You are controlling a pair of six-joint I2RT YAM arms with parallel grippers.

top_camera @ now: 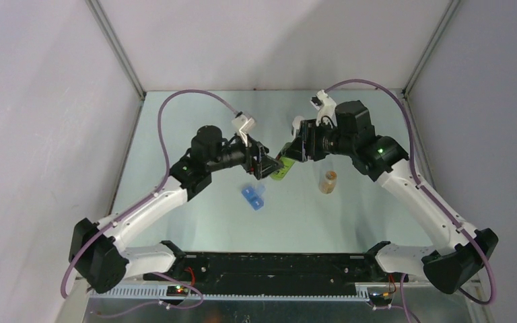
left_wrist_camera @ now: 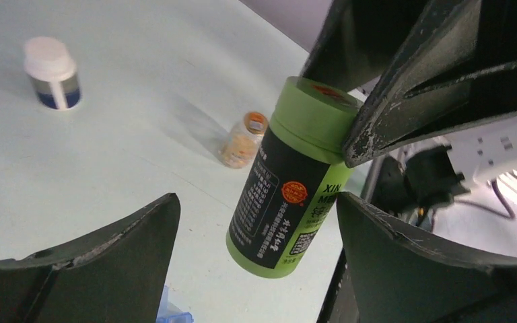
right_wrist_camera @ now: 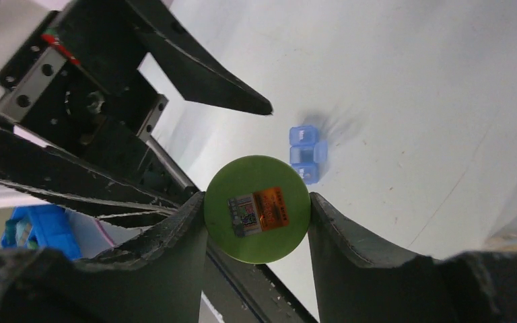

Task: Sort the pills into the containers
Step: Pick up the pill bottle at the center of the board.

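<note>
Left end effector [top_camera: 265, 164] wide, right end effector [top_camera: 288, 155] clamped

green bottle [top_camera: 280, 170]: one, green cap, black label
amber bottle [top_camera: 328, 182]: one, small, orange cap
white-capped bottle [left_wrist_camera: 52, 73]: one, dark blue band low on its side
bottles in all: three
pill box [top_camera: 254, 196]: one, blue
compartments [right_wrist_camera: 305, 153] of the pill box: three show in the right wrist view; the full number cannot be told
arms: two, the left arm [top_camera: 151, 202] and the right arm [top_camera: 424, 202]
grippers: two, the left gripper [top_camera: 266, 165] and the right gripper [top_camera: 288, 156]
fingers [right_wrist_camera: 175, 256]: two on each gripper, four in all
cables [top_camera: 195, 91]: two, purple, one looped over each arm
green lamps [top_camera: 380, 147]: two, one on each arm
table [top_camera: 209, 222]: one
</note>
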